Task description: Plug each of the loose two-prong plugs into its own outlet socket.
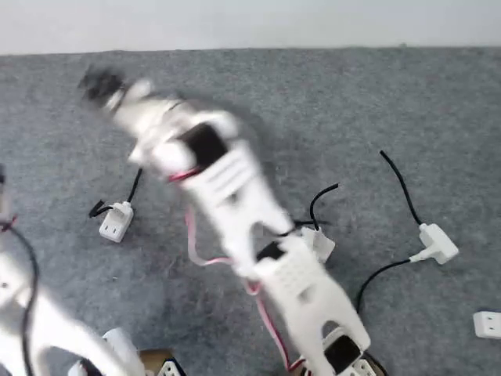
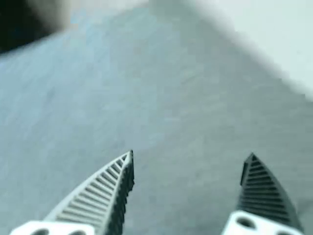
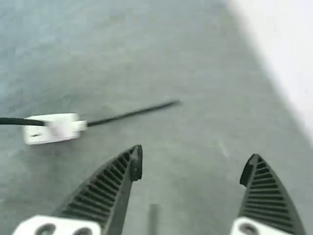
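Observation:
A white outlet piece (image 1: 116,222) on a short black cord lies at the left of the grey mat. A second white piece (image 1: 319,241) with a black cord lies mid-mat, partly under a blurred white arm (image 1: 227,188) that stretches from the front towards the far left. A white plug (image 1: 437,243) with black cords lies to the right. My left gripper (image 2: 190,157) is open above bare mat. My right gripper (image 3: 194,156) is open too, with a white plug (image 3: 51,128) and its black cord beyond one fingertip, apart from it.
A small white block (image 1: 487,323) sits at the right edge of the mat. Another arm (image 1: 39,329) is folded at the front left corner. A pale wall (image 1: 250,23) borders the far side of the mat.

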{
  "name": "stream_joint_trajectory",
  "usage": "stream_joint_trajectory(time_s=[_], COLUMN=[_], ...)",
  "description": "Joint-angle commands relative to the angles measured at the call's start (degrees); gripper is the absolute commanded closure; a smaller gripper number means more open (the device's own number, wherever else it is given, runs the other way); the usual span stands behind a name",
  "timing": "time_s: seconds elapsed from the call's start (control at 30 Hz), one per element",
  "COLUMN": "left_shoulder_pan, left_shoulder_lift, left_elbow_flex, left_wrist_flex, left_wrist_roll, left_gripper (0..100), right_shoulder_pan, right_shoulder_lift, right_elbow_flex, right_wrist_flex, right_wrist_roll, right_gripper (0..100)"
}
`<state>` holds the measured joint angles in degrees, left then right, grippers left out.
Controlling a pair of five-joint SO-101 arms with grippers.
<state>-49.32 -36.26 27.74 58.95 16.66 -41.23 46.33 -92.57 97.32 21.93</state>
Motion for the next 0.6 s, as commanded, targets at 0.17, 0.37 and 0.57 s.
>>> stream_joint_trajectory(time_s=[0.17, 0.37, 0.57], left_shoulder_pan=[42.8, 51.8, 52.3], left_shoulder_lift=[-27.0, -46.4, -67.0], left_elbow_flex=[-16.7, -2.7, 24.3], left_wrist_flex=[17.1, 14.0, 13.7], left_wrist_roll=[-8.2, -20.4, -27.9], left_gripper=[65, 65, 65], right_shoulder_pan=[13.5, 9.2, 7.0], right_shoulder_lift=[-35.6, -66.9, -95.6], right_elbow_flex=[10.9, 45.3, 89.6], right_wrist_flex=[6.0, 5.8, -2.4], right_wrist_roll=[-11.0, -11.1, -10.5], right_gripper=[68.1, 68.1, 68.1])
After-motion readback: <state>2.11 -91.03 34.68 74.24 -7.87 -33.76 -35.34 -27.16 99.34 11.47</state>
